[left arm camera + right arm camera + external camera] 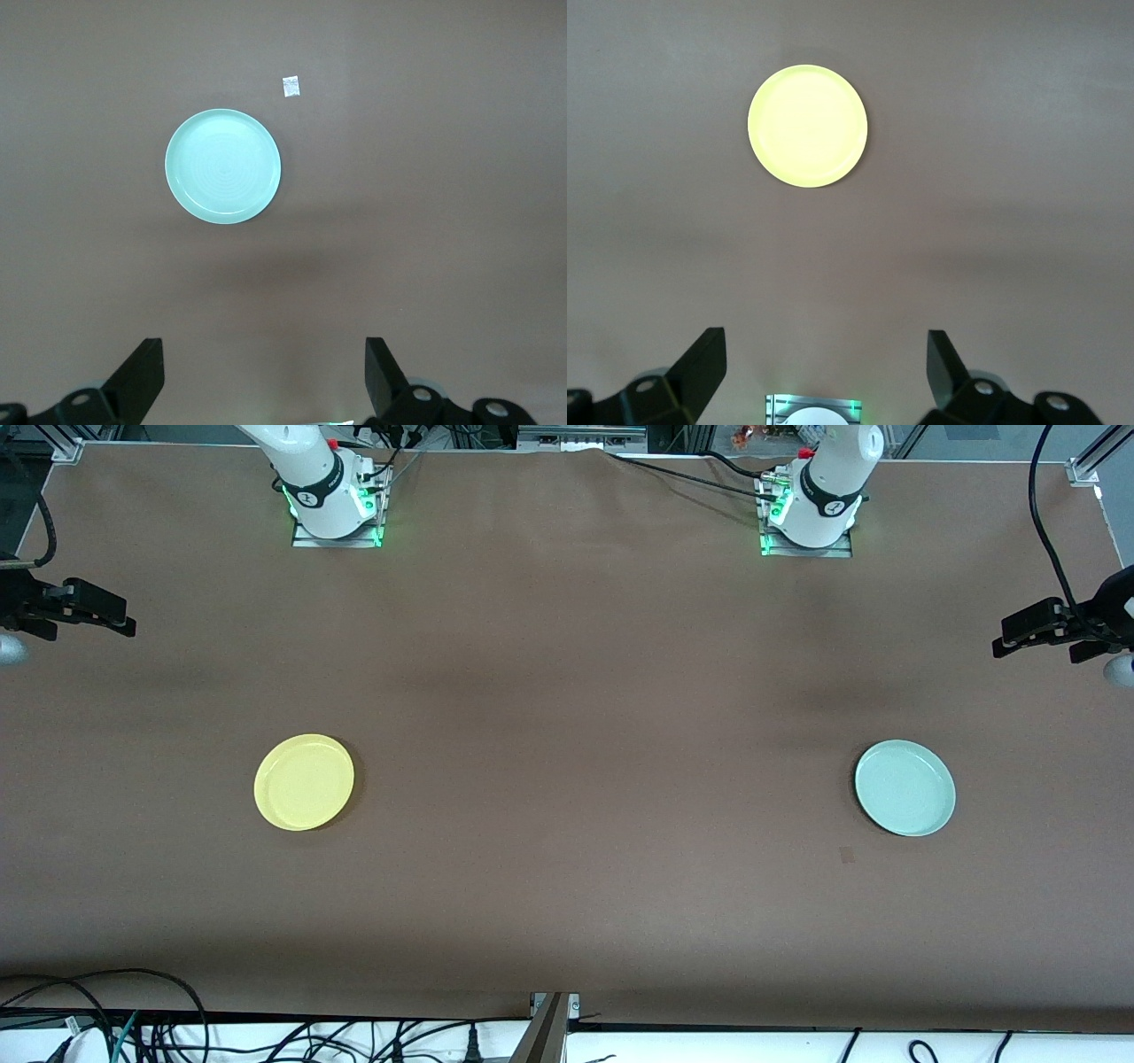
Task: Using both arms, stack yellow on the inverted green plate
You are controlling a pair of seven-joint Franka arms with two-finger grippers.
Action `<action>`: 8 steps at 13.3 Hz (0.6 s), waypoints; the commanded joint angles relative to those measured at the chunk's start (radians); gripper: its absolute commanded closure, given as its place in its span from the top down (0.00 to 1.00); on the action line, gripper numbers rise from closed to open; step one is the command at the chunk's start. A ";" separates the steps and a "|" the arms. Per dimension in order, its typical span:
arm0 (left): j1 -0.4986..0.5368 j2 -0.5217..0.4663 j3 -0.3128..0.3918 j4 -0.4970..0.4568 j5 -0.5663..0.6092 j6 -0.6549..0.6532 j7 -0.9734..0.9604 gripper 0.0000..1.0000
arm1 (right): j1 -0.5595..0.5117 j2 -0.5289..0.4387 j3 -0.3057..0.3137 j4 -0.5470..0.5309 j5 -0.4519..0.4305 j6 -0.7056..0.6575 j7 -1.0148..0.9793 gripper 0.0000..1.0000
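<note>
Table: brown table (567, 691), one plate toward each end.
Yellow plate (304, 782): right arm's end, upright.
Green plate (904, 787): left arm's end, upright, well apart from yellow.
Left gripper (264, 381): raised over its table end, spread, empty.
Right gripper (826, 372): raised over its table end, spread, empty.

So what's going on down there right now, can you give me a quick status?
Left gripper and right gripper open, empty, high over bare table. Yellow plate and green plate far apart, both rim-up, untouched. Nothing between them.

A small white tag (291, 86) lies on the brown table (567, 691)
</note>
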 commanded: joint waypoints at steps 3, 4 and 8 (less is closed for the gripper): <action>-0.005 0.000 -0.007 0.040 -0.013 -0.014 -0.030 1.00 | -0.007 0.008 0.001 0.018 0.014 -0.003 -0.006 1.00; -0.005 0.000 -0.007 0.040 -0.012 -0.015 -0.031 1.00 | -0.007 0.008 0.001 0.018 0.016 -0.003 -0.003 1.00; -0.005 0.001 -0.006 0.040 -0.010 -0.015 -0.030 1.00 | -0.007 0.008 0.001 0.018 0.016 -0.003 0.002 1.00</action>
